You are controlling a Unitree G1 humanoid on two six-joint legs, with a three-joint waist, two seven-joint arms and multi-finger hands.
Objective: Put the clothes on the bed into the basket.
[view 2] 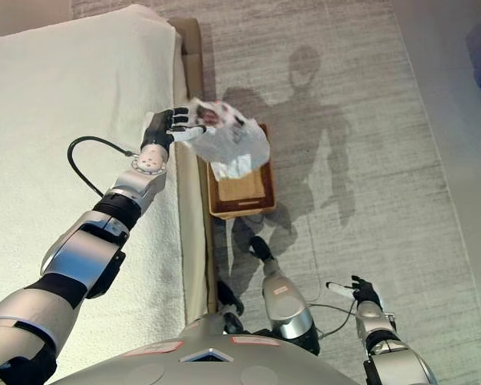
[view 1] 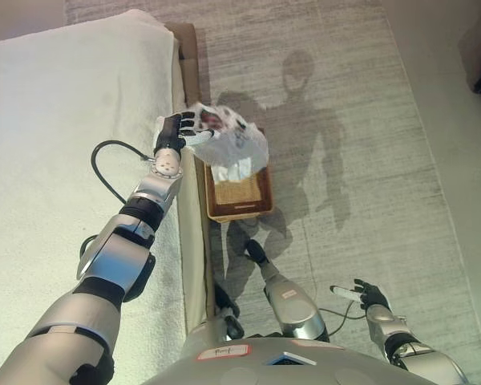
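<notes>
Down at the lower right, right hand (view 1: 371,297) idle over the grey rug (view 1: 369,144), fingers loosely spread, holding nothing. Further out, left hand (view 1: 176,132) reaching past the edge of the bed (view 1: 64,120), fingers opening on a bunched pale garment (view 1: 232,144) with a reddish patch — hanging directly above the far end of the basket (view 1: 260,210) on the floor beside the bed. Basket interior mostly bare, woven bottom showing. Beyond that, bed cover with no other clothes visible in these views. The release step already under way. Risks — cloth draping over the basket's rim or sliding onto the rug as it is let go while this high, or snagging on the fingers and trailing back.
</notes>
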